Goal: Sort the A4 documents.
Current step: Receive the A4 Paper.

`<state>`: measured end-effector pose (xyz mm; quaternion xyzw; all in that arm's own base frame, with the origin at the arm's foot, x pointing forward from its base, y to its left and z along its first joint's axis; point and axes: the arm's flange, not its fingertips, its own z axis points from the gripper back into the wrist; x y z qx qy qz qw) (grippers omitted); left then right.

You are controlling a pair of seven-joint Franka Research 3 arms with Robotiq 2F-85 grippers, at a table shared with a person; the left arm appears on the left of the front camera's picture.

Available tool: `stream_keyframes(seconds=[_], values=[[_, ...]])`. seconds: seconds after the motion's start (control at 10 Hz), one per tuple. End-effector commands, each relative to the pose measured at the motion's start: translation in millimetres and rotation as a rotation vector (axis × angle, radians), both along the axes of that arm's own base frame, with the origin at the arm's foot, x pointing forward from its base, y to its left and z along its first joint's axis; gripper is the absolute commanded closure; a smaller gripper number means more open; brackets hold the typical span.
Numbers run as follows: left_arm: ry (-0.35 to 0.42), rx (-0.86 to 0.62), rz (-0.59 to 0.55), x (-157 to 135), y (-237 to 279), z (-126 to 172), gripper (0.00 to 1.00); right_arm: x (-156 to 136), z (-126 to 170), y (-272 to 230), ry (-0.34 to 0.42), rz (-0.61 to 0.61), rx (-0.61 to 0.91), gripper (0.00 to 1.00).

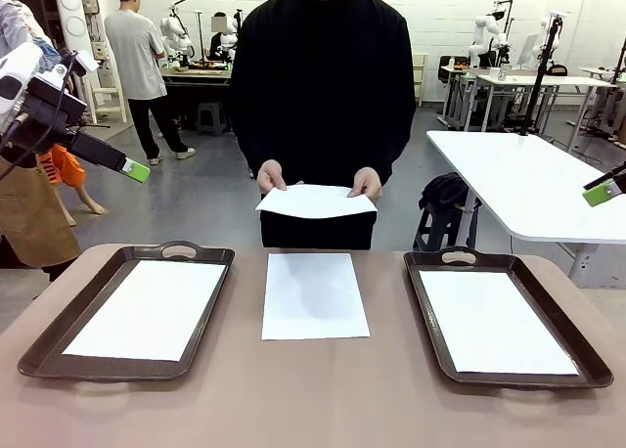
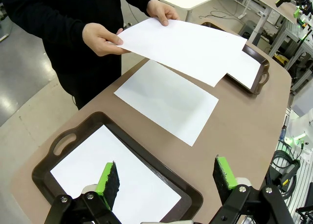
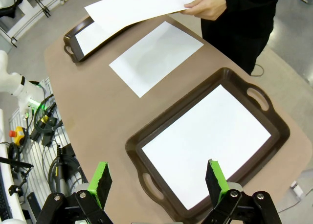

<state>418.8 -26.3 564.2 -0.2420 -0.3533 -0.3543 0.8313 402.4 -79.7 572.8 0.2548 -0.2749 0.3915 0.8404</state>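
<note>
Paper in four places: one A4 document (image 1: 315, 294) loose on the bench (image 1: 313, 404) between the trays, a second sheet (image 1: 147, 308) in the left tray (image 1: 179, 248), a third sheet (image 1: 494, 321) in the right tray (image 1: 460, 256), and a fourth sheet (image 1: 315, 201) held by the person at the far edge. Left hand (image 2: 165, 172) and right hand (image 3: 157, 177) hover above their trays, both spread wide and empty. Risk ahead: the loose sheet lies dead flat, so a pinch could skid or crumple it.

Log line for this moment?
left gripper: open | right gripper: open | left tray: first sheet | right tray: second sheet | table: third sheet | person's hands: fourth sheet, held
</note>
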Motion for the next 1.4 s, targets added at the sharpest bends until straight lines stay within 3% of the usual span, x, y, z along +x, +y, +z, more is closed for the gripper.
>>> stream_keyframes(seconds=[0.0, 1.3], values=[[-0.001, -0.001, 0.000, -0.1, 0.3, 0.0, 0.00, 0.4, -0.9, 0.3, -0.001, -0.002, 0.000, 0.00], [-0.001, -0.001, 0.000, -0.1, 0.3, 0.0, 0.00, 0.4, -0.9, 0.3, -0.001, -0.002, 0.000, 0.00]])
